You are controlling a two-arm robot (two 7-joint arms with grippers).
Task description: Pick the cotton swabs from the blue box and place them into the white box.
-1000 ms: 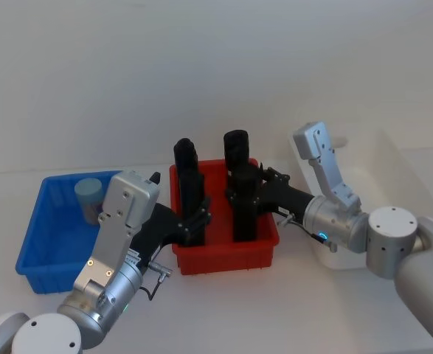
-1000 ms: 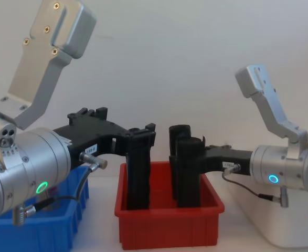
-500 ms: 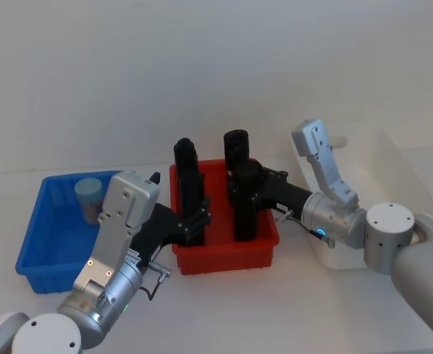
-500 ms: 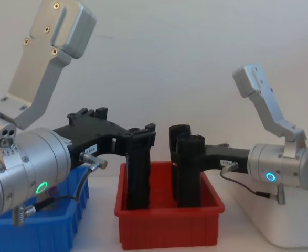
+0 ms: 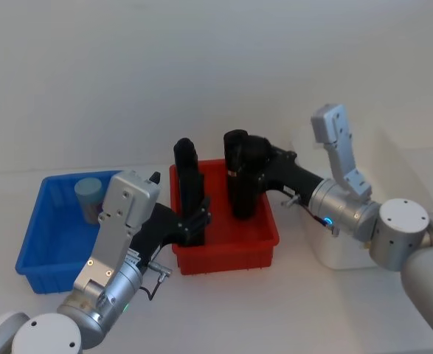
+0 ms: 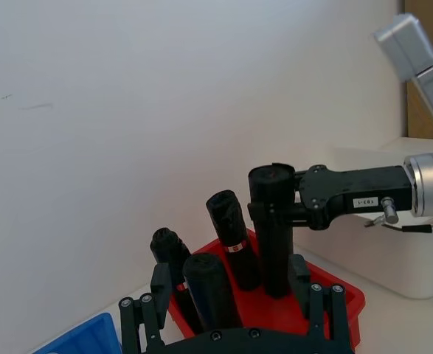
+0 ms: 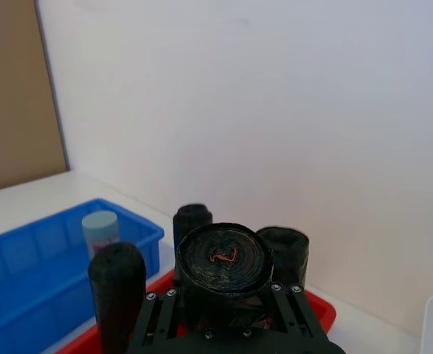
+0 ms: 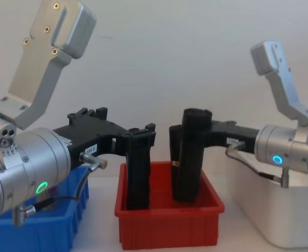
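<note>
Three bins sit in a row on a white table, with the red bin (image 5: 227, 236) in the middle as the reference point. Left of the red bin is the blue box (image 5: 54, 243), low and open-topped. One tub of cotton swabs (image 5: 89, 198) stands upright in its far corner, untouched. Just left of the red bin's near edge, the left gripper (image 5: 195, 221) reaches in low from the robot's left side. Its forearm lies roughly level, and its fingers are spread apart around a tall black roll (image 5: 186, 177) in the bin's left half; whether they touch it cannot be told.

Inside the red bin stand several tall black rolls. The right gripper (image 8: 195, 137) is clamped on one black roll (image 8: 191, 157) and holds it tilted, with its base raised just above the bin floor in the chest view. This looks like clearing or lifting a roll, not the swab transfer the task names. The right arm comes in from the right, forearm nearly level, wrist housing angled upward.

Right of the red bin is the white box (image 8: 264, 210), taller and larger, directly under the right arm.
</note>
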